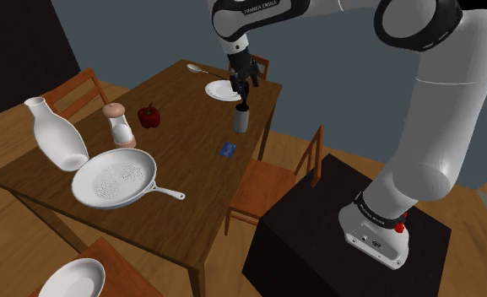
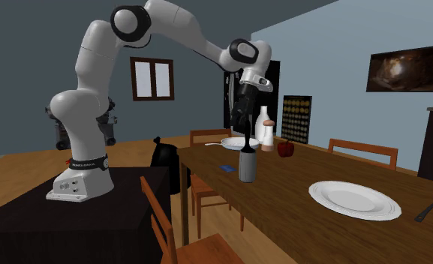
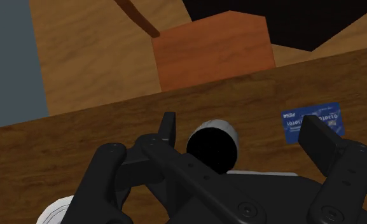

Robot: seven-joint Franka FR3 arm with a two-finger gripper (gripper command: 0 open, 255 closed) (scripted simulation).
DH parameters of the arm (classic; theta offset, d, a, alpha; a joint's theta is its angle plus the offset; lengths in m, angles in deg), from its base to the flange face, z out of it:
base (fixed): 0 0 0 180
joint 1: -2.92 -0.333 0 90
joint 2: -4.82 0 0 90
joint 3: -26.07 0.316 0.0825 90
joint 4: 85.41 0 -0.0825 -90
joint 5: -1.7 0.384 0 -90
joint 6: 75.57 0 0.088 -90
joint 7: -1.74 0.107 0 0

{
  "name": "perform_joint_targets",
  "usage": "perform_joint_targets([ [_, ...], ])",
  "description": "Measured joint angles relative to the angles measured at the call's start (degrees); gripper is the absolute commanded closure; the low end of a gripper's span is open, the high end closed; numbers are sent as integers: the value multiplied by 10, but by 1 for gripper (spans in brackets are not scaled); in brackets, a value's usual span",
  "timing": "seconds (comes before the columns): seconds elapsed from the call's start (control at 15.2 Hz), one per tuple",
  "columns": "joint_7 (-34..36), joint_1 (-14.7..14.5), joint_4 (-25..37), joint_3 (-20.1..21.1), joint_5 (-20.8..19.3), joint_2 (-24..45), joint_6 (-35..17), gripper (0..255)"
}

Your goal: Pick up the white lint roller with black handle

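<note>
- The white arm (image 1: 435,126) rises from its black stand (image 1: 317,228) at the shoulder view's 4 o'clock and reaches over toward 12 o'clock.
- The wooden counter (image 1: 182,160) takes up that view's middle and left, with a wooden chair (image 1: 267,181) tucked beside its edge nearest the stand.
- A white frying pan (image 1: 115,179) lies at the counter's 8 o'clock corner, handle pointing toward 4 o'clock.
- A white jug (image 1: 57,135) stands just beside the pan, at its 10 o'clock.
- A white plate (image 1: 224,90) sits near the counter's far end, at 12 o'clock.
- The pincer (image 1: 243,84) hangs pointing down above the lint roller, its fingers (image 3: 168,130) spread apart and clamped on nothing.
- The lint roller (image 1: 241,118) stands upright near the counter's edge facing the stand, directly at 6 o'clock of the pincer. It has a pale body with the black handle on top. From the wrist it shows end-on between the fingers, closer to one of them and not clasped.
- A shaker (image 1: 121,126) stands at the pan's 12 o'clock.
- A red pepper (image 1: 150,116) sits at the shaker's 2 o'clock.
- A blue card (image 1: 227,149) lies flat at the roller's 7 o'clock.
</note>
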Motion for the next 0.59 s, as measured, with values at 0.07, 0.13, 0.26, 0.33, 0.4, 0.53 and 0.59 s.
perform_joint_targets([
  [0.07,1,-4,28,-1,-7,28,10,0],
  [0.13,0,-6,54,-3,-15,54,18,0],
  [0.26,-6,-10,115,-10,-31,114,37,0],
  [0.33,-6,-13,134,-11,-36,133,44,0],
  [0.4,-5,-15,143,-12,-38,147,43,0],
  [0.53,-3,-16,148,-13,-40,161,36,0],
  [0.59,-1,-16,146,-13,-41,165,31,0],
])
